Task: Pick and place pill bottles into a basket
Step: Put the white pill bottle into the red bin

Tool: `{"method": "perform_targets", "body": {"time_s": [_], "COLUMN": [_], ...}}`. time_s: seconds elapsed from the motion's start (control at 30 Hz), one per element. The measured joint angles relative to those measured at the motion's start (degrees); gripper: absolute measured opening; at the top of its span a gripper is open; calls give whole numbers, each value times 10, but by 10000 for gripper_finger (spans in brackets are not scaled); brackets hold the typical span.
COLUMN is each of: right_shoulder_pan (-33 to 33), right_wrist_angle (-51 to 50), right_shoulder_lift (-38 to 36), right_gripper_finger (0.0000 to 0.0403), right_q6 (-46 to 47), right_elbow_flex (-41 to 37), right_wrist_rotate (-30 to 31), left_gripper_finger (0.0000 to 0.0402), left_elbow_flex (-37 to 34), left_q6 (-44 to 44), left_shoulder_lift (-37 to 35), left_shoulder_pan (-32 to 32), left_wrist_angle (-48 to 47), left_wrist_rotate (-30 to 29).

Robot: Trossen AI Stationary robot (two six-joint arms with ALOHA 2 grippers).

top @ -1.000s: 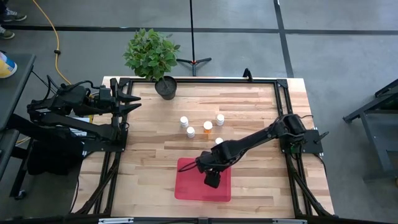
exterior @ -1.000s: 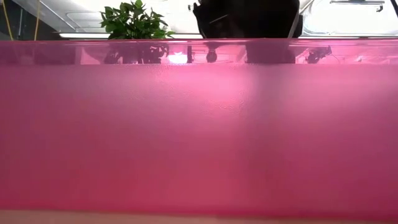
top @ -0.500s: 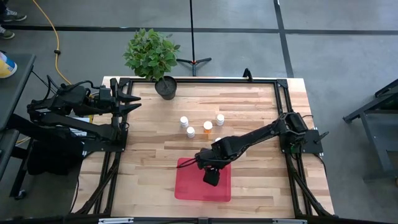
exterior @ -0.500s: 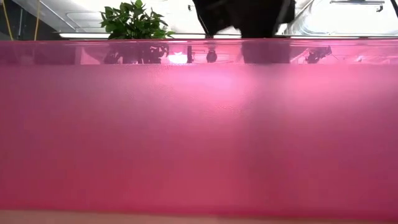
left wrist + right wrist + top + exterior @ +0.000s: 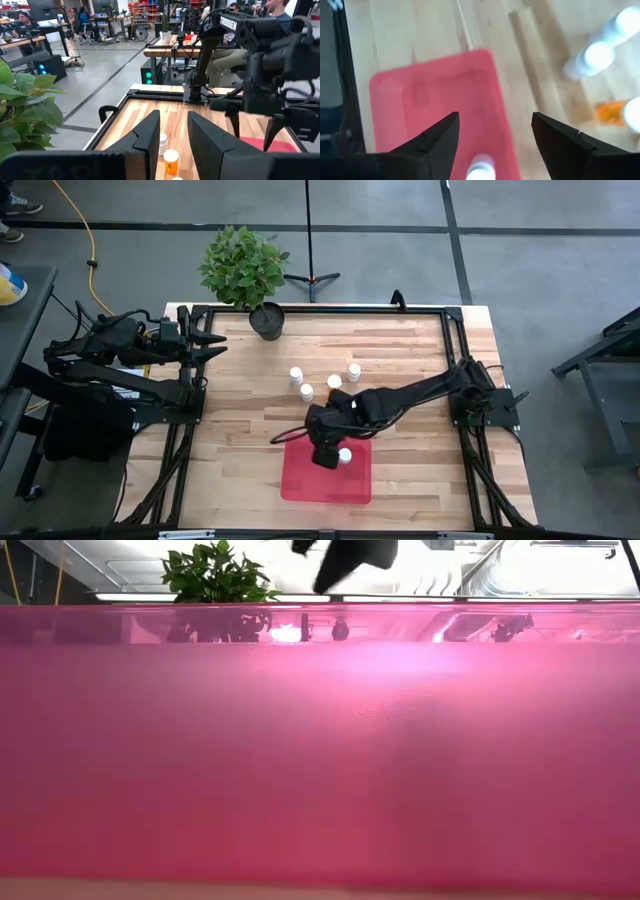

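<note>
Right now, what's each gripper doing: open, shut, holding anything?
Left gripper: open, empty, parked at the table's left edge.
Right gripper: open, empty, over the red tray, a bottle standing in the tray below it.

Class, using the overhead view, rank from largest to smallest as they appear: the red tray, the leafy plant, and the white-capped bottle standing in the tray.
1. Leafy green potted plant and flat red rectangular tray: look alike in spread, so unranked.
2. Small white-capped pill bottle in the tray: clearly smallest.

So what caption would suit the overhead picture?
Right gripper open above the red tray, one pill bottle inside, five bottles waiting on the table.
</note>
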Motion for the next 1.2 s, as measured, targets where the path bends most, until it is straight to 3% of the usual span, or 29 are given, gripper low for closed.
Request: {"method": "perform_targets", "body": {"time_s": [0.23, 0.4, 0.9, 1.2], "right_shoulder_pan": [-2, -19, -79, -111], "right_wrist_angle": [-9, -72, -241, -281], "right_shoulder_lift": [0, 0, 0, 0], "right_gripper_finger": [240, 240, 238, 238], "right_q6": [-12, 35, 156, 158], "right_elbow_flex": [36, 47, 47, 47], "right_wrist_rotate": [69, 99, 49, 40], "left_gripper_finger": [134, 133, 134, 134], "left_elbow_flex": [0, 0, 0, 0], "left_q6": [0, 0, 0, 0], "left_shoulder_lift": [0, 0, 0, 0], "left_shoulder_pan": [0, 0, 0, 0], "left_wrist_angle": [0, 0, -1, -1], "left_wrist_rotate": [1, 1, 2, 2]}}
